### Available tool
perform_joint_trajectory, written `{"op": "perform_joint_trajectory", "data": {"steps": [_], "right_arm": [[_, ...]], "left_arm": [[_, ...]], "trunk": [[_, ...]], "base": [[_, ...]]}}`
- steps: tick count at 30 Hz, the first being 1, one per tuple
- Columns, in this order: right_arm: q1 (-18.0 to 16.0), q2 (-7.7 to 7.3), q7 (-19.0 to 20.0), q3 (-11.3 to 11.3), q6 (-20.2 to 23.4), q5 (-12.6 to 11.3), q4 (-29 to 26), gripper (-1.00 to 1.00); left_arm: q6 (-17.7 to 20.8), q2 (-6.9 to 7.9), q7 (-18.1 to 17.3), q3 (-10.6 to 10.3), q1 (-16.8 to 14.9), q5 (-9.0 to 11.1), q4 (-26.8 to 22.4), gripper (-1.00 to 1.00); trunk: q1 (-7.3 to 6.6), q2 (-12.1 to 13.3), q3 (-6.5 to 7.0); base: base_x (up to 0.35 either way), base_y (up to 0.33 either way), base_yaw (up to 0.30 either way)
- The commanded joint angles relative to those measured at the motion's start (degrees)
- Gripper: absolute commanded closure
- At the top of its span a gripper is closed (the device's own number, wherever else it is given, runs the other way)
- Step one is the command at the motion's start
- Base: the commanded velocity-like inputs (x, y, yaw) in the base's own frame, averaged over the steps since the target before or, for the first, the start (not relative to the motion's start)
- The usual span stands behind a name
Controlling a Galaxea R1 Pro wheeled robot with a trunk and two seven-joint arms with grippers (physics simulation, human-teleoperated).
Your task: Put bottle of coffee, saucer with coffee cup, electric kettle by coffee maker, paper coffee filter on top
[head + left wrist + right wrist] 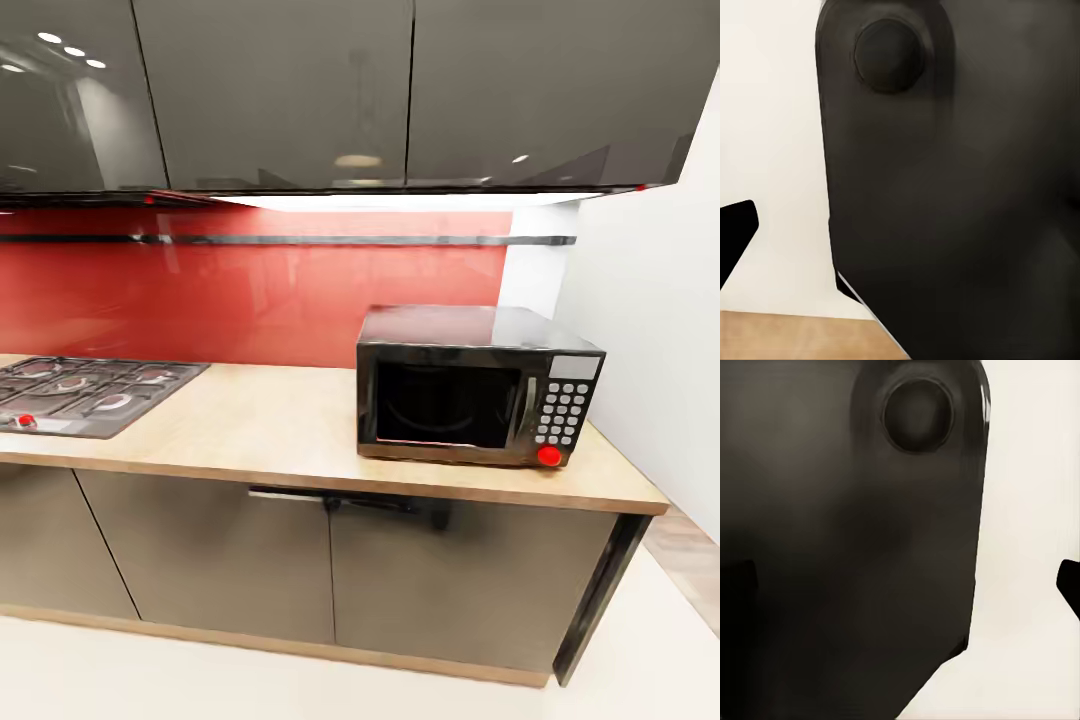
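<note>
In the head view a wooden countertop (280,420) runs in front of a red backsplash, and I face it from a short way off. In the left wrist view one black fingertip (735,232) of my left gripper (900,240) sits at the picture's edge, so the jaws stand wide apart. A dark rounded part of my own body (960,187) lies close behind it. In the right wrist view my right gripper (904,585) is likewise spread, with a fingertip (1069,585) at the edge. Nothing is between either pair of fingers.
A black microwave (475,385) with a red knob stands at the counter's right end, near a white wall (650,330). A gas hob (85,390) is set in at the left. Dark glossy cabinets (280,90) hang above, grey doors (230,560) below, pale floor in front.
</note>
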Motion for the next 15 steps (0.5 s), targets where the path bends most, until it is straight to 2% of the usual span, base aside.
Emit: {"op": "perform_joint_trajectory", "data": {"steps": [1, 9, 15], "right_arm": [[0.1, 0.33, -0.1, -0.1, 0.3, 0.2, -0.3, -1.0], [0.1, 2.9, 0.1, 0.1, -0.2, 0.2, -1.8, -1.0], [0.1, 3.07, 0.1, -0.2, -0.8, 0.0, -2.6, -1.0]], "left_arm": [[-0.1, -0.29, 0.0, 0.1, 0.2, 0.2, -0.1, -1.0], [-0.1, -0.13, -0.1, 0.0, 0.2, -0.1, -0.2, -1.0], [-0.8, -0.11, -0.1, -0.1, 0.2, -0.1, -0.2, -1.0]], "trunk": [[0.0, 0.0, -0.03], [0.0, 0.0, -0.03], [0.0, 0.0, -0.03]], "base": [[0.0, 0.0, 0.0], [0.0, 0.0, 0.0], [0.0, 0.0, 0.0]]}}
